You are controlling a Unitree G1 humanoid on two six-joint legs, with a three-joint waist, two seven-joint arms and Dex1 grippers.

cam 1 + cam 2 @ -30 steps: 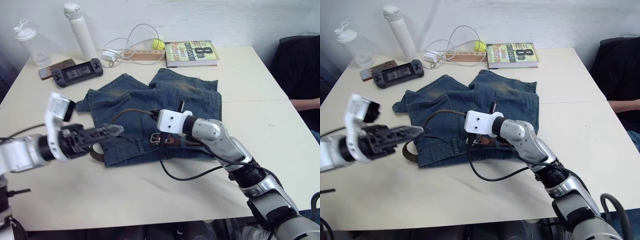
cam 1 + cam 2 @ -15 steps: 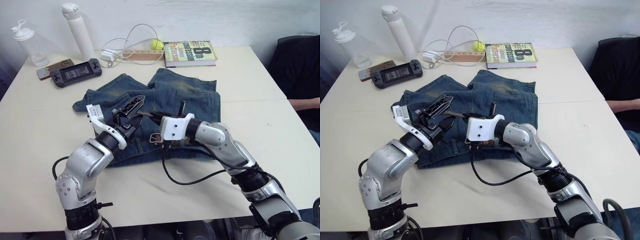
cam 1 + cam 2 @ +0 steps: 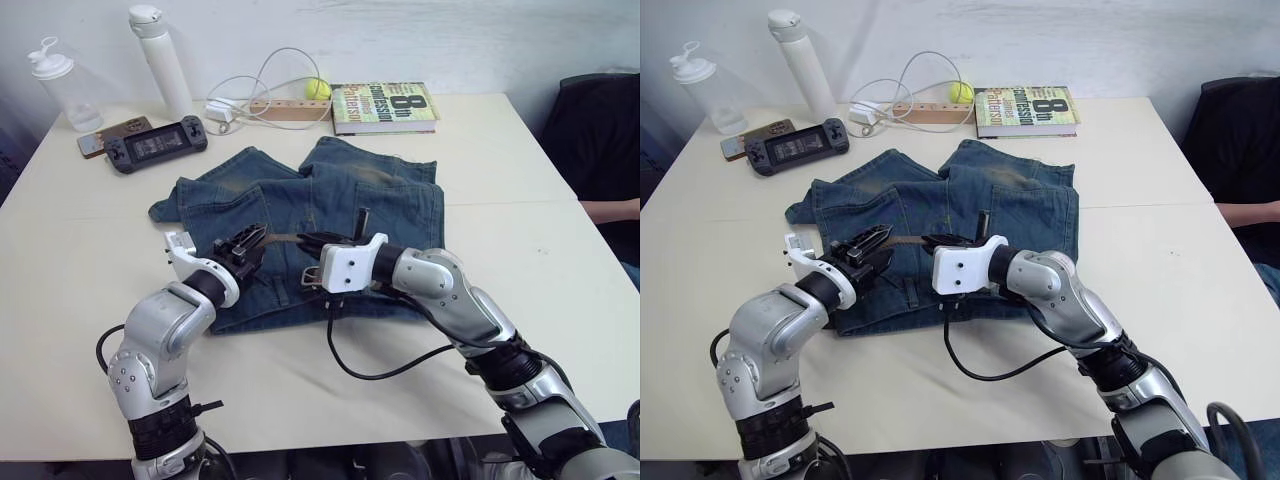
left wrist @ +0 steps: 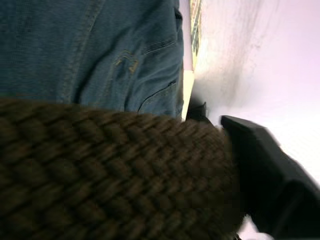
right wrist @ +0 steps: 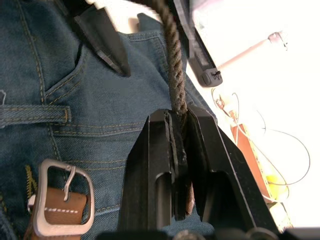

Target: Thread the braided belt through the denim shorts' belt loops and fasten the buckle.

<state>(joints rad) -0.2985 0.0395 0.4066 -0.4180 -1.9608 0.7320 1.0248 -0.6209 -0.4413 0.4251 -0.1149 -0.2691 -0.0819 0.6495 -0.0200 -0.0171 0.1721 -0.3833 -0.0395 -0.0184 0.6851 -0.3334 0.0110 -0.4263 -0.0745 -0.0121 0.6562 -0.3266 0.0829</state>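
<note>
- The blue denim shorts [image 3: 330, 215] lie flat mid-table; bare cream tabletop [image 3: 520, 250] stretches beyond the right gripper's arm, and toward the near edge behind both grippers.
- Black two-fingered right gripper [image 5: 179, 131] is pressed together, pinching the dark-brown braided belt [image 5: 172, 65].
- Black-fingered left gripper [image 3: 243, 243] faces it, just beside; the woven strap lies against one finger [image 4: 265, 170], and it is about half open.
- The strap runs between the grippers, along the waistband.
- The rounded silver metal buckle [image 5: 62, 200] lies flat on the denim beneath the right gripper, near a narrow blue denim belt loop [image 5: 32, 114].
</note>
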